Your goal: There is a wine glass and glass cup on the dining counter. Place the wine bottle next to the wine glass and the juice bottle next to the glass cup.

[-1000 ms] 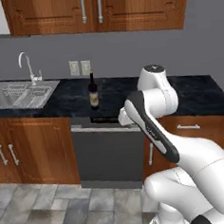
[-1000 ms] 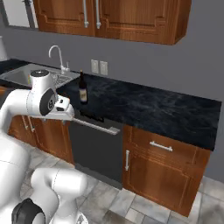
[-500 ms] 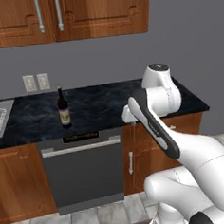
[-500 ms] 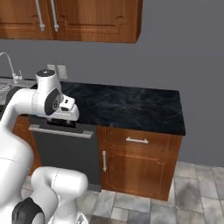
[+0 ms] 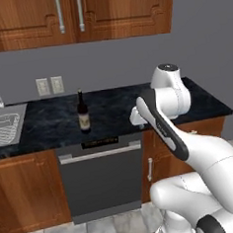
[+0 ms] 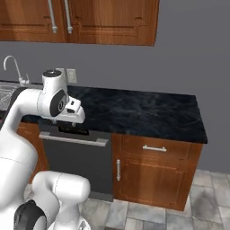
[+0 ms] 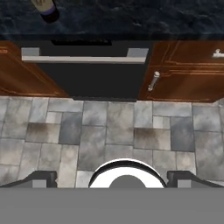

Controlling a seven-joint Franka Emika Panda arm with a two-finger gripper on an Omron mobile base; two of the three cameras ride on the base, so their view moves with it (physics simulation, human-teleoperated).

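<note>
From the left base view we saw the wine bottle [image 5: 83, 112] upright on the worktop [image 5: 113, 109]; at six o'clock in the hand view, the gripper [image 7: 112, 177] stood wide, empty.

Wine bottle [image 5: 83, 112] on worktop [image 5: 113, 109], above dishwasher [image 5: 105, 181]

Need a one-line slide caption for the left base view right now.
Wine bottle stands upright on the black worktop above the dishwasher, sink at left, white arm in front.

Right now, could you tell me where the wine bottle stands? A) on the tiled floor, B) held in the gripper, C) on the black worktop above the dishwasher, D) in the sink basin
C: the wine bottle stands upright on the black worktop, just above the dishwasher, with nothing holding it.
</note>
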